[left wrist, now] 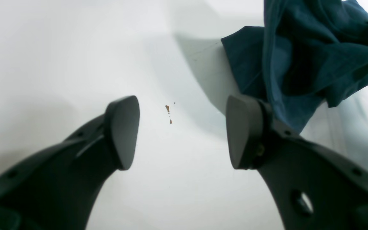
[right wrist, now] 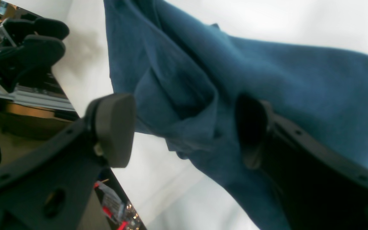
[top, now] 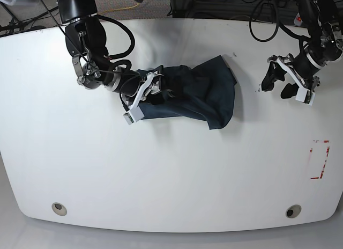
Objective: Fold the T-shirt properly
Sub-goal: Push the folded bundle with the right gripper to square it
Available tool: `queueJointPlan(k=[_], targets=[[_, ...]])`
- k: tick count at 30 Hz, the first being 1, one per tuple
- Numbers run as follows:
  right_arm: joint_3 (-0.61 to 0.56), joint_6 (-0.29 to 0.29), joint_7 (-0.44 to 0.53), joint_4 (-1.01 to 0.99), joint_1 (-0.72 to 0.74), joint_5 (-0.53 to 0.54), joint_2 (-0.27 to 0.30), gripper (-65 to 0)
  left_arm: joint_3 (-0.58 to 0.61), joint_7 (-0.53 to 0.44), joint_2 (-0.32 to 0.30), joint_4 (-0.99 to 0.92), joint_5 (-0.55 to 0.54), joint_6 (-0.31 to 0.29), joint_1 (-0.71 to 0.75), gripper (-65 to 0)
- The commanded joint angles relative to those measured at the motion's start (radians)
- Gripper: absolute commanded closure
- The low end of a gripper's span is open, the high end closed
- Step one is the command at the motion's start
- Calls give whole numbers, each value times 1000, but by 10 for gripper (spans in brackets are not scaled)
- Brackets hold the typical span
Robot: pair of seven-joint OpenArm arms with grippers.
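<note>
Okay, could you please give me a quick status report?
Both grippers open: left gripper clear of cloth, right gripper over the T-shirt. Shirt crumpled, unfolded. Nothing in the way.

A robotics lab: white table (top: pixel 161 174) edged by tangled cables (top: pixel 268 13) (aluminium framing (right wrist: pixel 27 95) beside it).

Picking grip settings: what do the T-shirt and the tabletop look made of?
T-shirt: soft matte knit cloth, likely cotton; it bunches into limp folds with a slightly fuzzy surface. Table: hard, smooth white board, probably laminate; faintly glossy, with soft shadows.
</note>
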Motion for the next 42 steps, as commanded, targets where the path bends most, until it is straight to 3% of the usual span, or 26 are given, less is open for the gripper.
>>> queueJointPlan(k=[1, 6, 8, 11, 14, 15, 20, 27, 33, 35, 40, 42], targets=[[1, 12, 24, -12, 14, 18, 6, -468, -6, -25, -14, 15, -18, -1, -6, -390], [-50, 7, 34, -49, 18, -29, -9, -465, -6, -25, -14, 15, -18, -1, -6, -390], [-59, 7, 36, -49, 17, -60, -30, -433, -6, -25, -14, 15, -18, -1, -6, -390], [-59, 6, 36, -49, 14, -97, -61, -255, -6, -25, -14, 15, -18, -1, -4, -390], [-59, 4, 36, -49, 11, -108, -89, -29, -6, -25, -14, 15, -12, -1, -4, -390], [-60, 4, 36, -48, 11, -102, -93, 0, -6, -25, -14, 15, 0, -1, -4, -390], [-79, 3, 33, 35, -3, -102, -130, 0, -6, -24, -11, 17, 69, -3, -3, -390], [-179, 3, 33, 58, 31, -109, -204, -6, -6, -22, 0, 21, 79, -4, 2, -390], [-269, 4, 36, -137, 124, -109, -274, -32, -11, -22, -5, 53, 71, -4, 2, -390], [-292, 4, 39, -187, 152, -109, -276, -103, -11, -21, -5, 76, 71, -4, 2, -390], [-326, 6, 39, -221, 189, -102, -271, -404, -11, -22, -6, 113, 71, -4, -1, -390], [-326, 6, 34, -192, 187, -103, -267, -484, -11, -22, -6, 125, 71, -4, -4, -390]])
